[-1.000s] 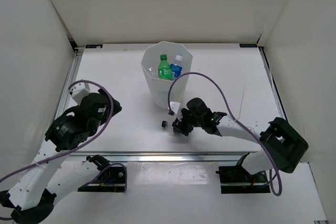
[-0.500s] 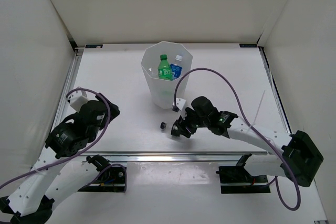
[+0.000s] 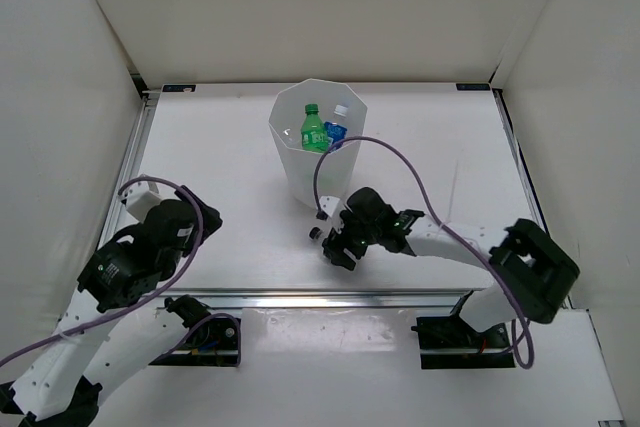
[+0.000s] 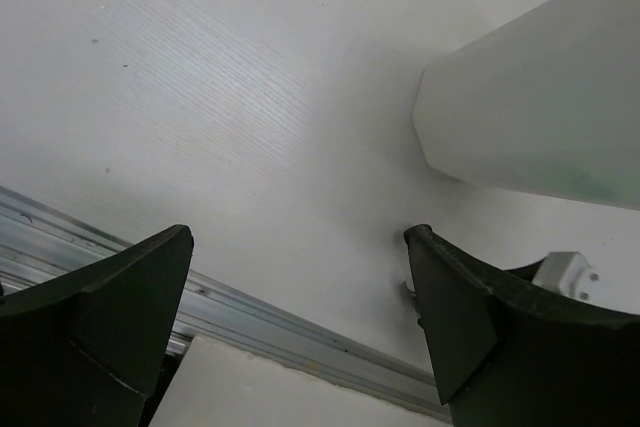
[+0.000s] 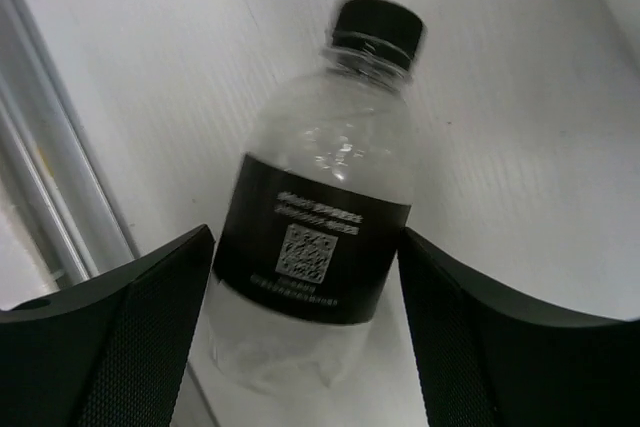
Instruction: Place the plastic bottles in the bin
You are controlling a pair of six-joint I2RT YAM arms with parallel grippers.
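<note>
A short clear bottle [image 5: 330, 147] with a black label and black cap lies on the table between the fingers of my right gripper [image 5: 305, 237]. The jaws stand open on either side of its label, close to it. From above, that bottle [image 3: 317, 236] and the right gripper [image 3: 335, 247] are just in front of the bin [image 3: 290, 147]. The bin is tall, white and faceted. Inside it stand a green bottle [image 3: 313, 129] and a blue-labelled bottle [image 3: 336, 129]. My left gripper [image 3: 190, 215] hangs open and empty over the near left of the table; its wrist view shows the bin's base [image 4: 530, 117].
A metal rail [image 3: 320, 297] runs along the table's near edge, close in front of the right gripper. White walls enclose the table on the left, back and right. A purple cable [image 3: 400, 157] loops from the right arm beside the bin.
The right gripper opened wider around the black-labelled bottle and shifted slightly left. The left arm drew back toward the near edge.
</note>
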